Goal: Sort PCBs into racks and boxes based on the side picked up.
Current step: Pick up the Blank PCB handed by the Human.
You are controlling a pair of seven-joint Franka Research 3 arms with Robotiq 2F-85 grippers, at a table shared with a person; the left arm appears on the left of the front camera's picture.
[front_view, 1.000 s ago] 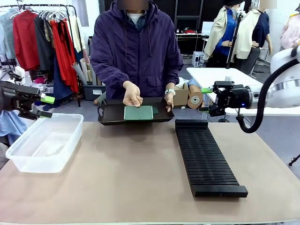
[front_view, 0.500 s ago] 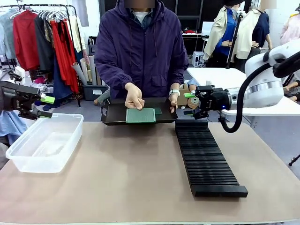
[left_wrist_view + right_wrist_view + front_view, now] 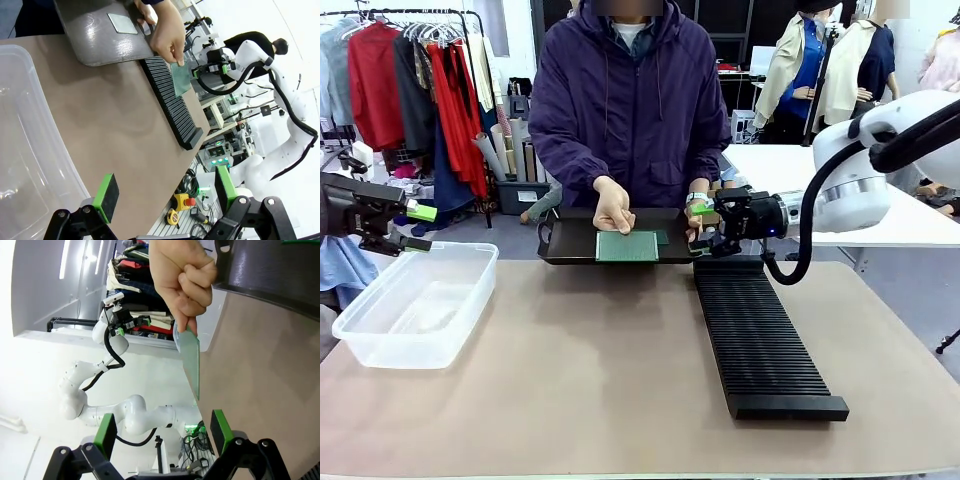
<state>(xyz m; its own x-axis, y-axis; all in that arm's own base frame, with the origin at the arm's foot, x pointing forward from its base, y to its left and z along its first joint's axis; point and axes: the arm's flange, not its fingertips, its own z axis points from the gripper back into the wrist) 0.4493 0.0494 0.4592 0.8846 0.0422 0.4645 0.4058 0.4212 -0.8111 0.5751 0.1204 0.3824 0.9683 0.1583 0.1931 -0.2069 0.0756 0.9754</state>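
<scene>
Before the wide-open, empty right hand (image 3: 163, 431), PCB (image 3: 190, 362) hanging from person's fingers (image 3: 187, 302), long axis pointing toward it.

We find no text, label, brand or number that we can read. Nothing legible shows on the thin flat green circuit board (image 3: 627, 246), the dark brown flat tray (image 3: 570, 240), the long black slotted rack (image 3: 760, 340) or the clear plastic tub (image 3: 470, 300).
</scene>
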